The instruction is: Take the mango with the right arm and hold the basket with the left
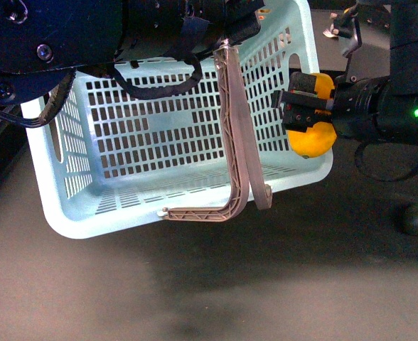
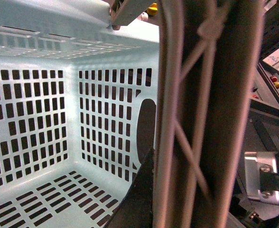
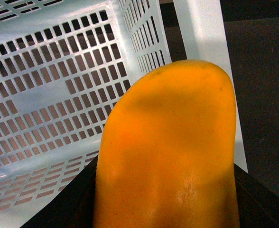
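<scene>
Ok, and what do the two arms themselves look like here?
The left arm is bulky and glossy dark blue, with visible screws and looping black cables. The right arm is a dark cylindrical body with a small green light, ending in a black gripper with ribbed fingers.

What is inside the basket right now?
Only its slotted floor and walls show inside the basket; no fruit. The mango is held at the rim, in the right jaws. The left arm and a handle hide part of it.
</scene>
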You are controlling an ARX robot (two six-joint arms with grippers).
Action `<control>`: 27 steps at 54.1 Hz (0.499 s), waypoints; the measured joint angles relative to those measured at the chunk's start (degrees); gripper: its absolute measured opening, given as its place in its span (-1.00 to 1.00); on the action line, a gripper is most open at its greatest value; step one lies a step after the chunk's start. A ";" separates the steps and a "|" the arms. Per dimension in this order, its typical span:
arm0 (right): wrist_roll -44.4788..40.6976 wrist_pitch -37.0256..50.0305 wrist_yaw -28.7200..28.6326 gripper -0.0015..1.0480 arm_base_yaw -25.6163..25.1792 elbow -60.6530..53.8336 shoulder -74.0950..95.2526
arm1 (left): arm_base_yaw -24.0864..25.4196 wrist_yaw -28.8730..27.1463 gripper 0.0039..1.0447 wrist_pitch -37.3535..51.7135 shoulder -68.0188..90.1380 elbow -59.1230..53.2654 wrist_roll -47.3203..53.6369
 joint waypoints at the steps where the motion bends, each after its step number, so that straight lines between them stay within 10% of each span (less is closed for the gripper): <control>1: -0.04 0.07 0.04 0.19 0.02 0.13 0.13 | 0.00 0.00 -0.89 0.00 0.00 0.00 0.00; 14: 0.50 2.25 0.17 0.86 0.26 0.87 0.44 | 0.00 0.24 -0.89 -0.04 0.02 0.00 0.20; 27: 2.01 5.44 -1.64 0.84 -0.94 -4.46 -6.88 | -0.02 -0.04 -0.89 -0.26 0.37 -0.02 -0.04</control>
